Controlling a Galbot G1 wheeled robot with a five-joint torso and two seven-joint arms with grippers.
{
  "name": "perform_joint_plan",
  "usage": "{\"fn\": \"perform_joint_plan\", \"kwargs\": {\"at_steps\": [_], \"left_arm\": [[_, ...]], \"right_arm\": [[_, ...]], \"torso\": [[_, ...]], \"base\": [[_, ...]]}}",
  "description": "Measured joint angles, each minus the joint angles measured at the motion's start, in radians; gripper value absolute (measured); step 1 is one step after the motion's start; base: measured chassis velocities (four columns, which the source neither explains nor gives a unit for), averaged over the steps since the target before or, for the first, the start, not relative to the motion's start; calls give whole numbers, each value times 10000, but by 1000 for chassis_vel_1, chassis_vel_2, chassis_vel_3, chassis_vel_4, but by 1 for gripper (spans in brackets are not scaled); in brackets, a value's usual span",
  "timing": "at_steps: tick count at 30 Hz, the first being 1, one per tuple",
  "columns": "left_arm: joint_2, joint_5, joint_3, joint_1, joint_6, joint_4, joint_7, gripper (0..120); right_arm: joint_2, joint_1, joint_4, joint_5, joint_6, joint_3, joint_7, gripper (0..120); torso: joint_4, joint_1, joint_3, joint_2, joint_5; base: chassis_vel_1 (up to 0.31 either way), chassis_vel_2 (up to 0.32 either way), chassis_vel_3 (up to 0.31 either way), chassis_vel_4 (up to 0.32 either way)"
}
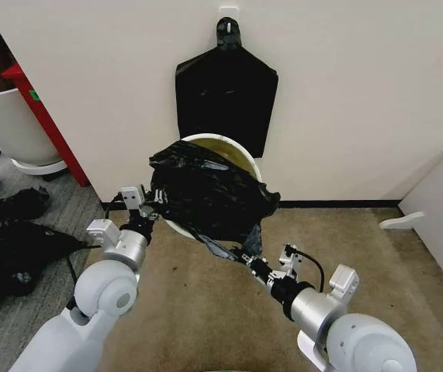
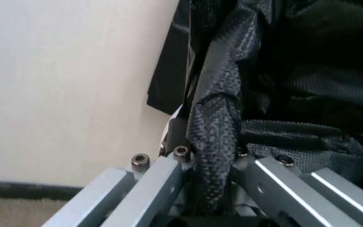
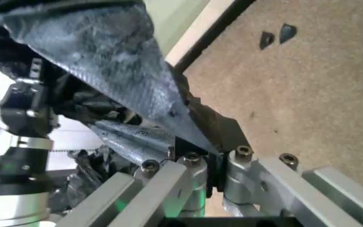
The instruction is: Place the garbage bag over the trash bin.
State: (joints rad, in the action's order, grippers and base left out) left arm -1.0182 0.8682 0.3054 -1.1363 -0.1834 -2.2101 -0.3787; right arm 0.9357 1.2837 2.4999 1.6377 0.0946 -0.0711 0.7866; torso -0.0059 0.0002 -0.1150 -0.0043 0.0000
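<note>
Plastic of the garbage bag [image 1: 209,194] is lying bunched across the near side of the trash bin [image 1: 237,147]. I'm holding it stretched to open its mouth: left gripper [image 1: 153,208] pinching the edge beside the bin, right gripper [image 1: 244,256] clamping the opposite corner just before it.

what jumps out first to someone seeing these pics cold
The glossy black garbage bag draped across the mouth of the cream trash bin by the wall, stretched between both arms. The left gripper pinches its near-left edge and the right gripper clamps a pulled corner nearer the robot. Behind, a flat sheaf of black bags hangs on the wall.
</note>
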Motion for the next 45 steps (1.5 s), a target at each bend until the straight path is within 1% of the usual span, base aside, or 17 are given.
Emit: {"fn": "perform_joint_plan", "kwargs": {"at_steps": [4, 5, 7, 9, 10, 14, 19, 21, 23, 29, 39, 42, 44, 45], "left_arm": [[216, 790, 71, 127, -363, -169, -289, 0], [216, 790, 71, 127, -363, -169, -289, 0], [326, 1260, 105, 191, -514, -261, -486, 0], [383, 1504, 117, 252, -559, -262, -655, 0], [383, 1504, 117, 252, -559, -262, -655, 0], [395, 2212, 140, 486, -642, -242, -1096, 0], [404, 2770, 187, 571, -711, -236, -1422, 0], [404, 3211, 195, 572, -809, -307, -1608, 0], [434, 3406, 207, 518, -935, -372, -1636, 0], [587, 3485, 232, 306, -1144, -467, -1580, 0], [586, 3406, 275, -69, -1343, -448, -1333, 0], [601, 3242, 313, -307, -1444, -389, -977, 0], [604, 3202, 314, -329, -1451, -370, -933, 0], [611, 3002, 318, -412, -1458, -275, -757, 0]], "right_arm": [[78, 78, -12, -213, 159, -35, 118, 0], [78, 78, -12, -213, 159, -35, 118, 0], [121, 124, -126, -350, 207, -70, 219, 0], [128, 208, -200, -489, 304, -83, 255, 0], [128, 208, -200, -489, 304, -83, 255, 0], [170, 294, -425, -882, 451, -47, 203, 0], [191, 276, -630, -1086, 494, -79, 208, 0], [196, 223, -833, -1219, 517, -117, 153, 0], [231, 45, -1082, -1359, 519, -168, 82, 0], [211, -445, -1507, -1623, 517, -365, -209, 0], [27, -409, -1676, -2025, 503, -624, -271, 0], [-47, -433, -1696, -2082, 496, -731, -217, 0], [-60, -440, -1693, -2082, 496, -746, -205, 0], [-104, -455, -1688, -2085, 498, -784, -180, 0]], "torso": [[0, 0, -1, 0, -1], [0, 0, -1, 0, -1], [0, 0, -1, 0, 0], [0, 0, -1, 0, 0], [0, 0, -1, 0, 0], [-1, 0, -1, 0, 0], [1, 0, -1, 0, 0], [0, 0, -1, 0, -1], [-1, 0, -1, 0, 0], [1, 0, -1, 0, 1], [0, 0, 0, 0, 0], [0, 0, 1, 0, 1], [0, 0, 0, 0, 1], [0, 0, 0, 0, 0]], "base": [[0, 0, 0, 0], [0, 0, 0, 0], [0, 0, 0, 0], [0, 0, 0, 0], [0, 0, 0, 0], [0, 0, 0, 0], [0, 0, 0, 0], [0, 0, 0, 0], [0, 0, 0, 0], [0, 0, 0, 0], [0, 0, 0, 0], [0, 0, 0, 0], [0, 0, 0, 0], [0, 0, 0, 0]]}}
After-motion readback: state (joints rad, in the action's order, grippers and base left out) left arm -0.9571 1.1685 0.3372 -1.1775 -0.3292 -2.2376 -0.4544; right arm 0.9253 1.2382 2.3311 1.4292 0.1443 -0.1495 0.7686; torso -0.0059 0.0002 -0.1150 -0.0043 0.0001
